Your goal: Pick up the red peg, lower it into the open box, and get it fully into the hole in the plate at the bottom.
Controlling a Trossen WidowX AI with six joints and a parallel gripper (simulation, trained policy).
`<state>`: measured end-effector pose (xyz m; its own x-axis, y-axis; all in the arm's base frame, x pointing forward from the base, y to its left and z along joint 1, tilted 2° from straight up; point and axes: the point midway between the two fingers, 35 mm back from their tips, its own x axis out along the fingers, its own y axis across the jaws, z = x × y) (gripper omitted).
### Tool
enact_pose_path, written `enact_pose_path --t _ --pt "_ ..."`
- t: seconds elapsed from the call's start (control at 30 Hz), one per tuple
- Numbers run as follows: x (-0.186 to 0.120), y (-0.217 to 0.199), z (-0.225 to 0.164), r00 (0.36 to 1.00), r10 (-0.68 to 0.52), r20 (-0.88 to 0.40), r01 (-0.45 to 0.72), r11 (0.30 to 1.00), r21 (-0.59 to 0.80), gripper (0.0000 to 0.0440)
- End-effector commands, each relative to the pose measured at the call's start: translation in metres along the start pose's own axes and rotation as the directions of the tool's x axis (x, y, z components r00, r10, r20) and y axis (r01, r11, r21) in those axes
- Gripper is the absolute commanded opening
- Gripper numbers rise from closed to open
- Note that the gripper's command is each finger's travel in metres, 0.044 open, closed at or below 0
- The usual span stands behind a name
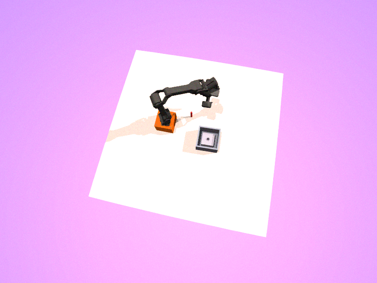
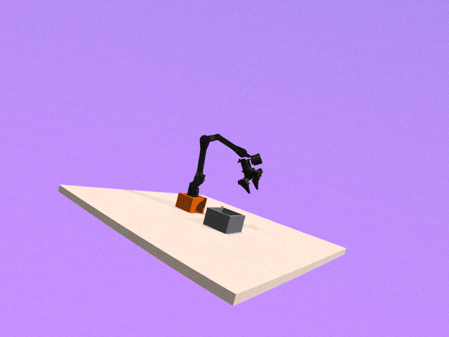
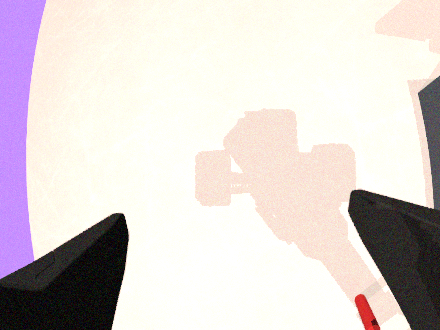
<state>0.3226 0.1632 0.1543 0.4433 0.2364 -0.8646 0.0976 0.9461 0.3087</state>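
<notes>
The red peg stands upright on the table between the arm's base and the box; in the wrist view it shows at the lower right, beside the right finger. In the exterior view only its tip shows behind the box. The open grey box holds a pale plate with a dark round hole at its middle. My gripper is open and empty, pointing down, high above the table and beyond the peg from the base. Its fingertips are not clear in the top view.
The arm's orange base stands left of the peg and box. The white table ends at a plain edge all round. Shadows of the arm lie across the table near the peg.
</notes>
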Motion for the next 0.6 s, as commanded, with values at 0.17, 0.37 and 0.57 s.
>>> enact_pose_path --t 0.17,0.37,0.57 --pt "0.002 -0.036 -0.059 0.966 -0.192 -0.172 0.220 0.962 0.160 0.0417" --pt "0.001 -0.062 -0.091 0.911 -0.311 -0.272 0.378 0.893 0.245 0.0403" --pt "0.001 -0.086 -0.115 0.845 -0.405 -0.349 0.512 0.800 0.312 0.0387"
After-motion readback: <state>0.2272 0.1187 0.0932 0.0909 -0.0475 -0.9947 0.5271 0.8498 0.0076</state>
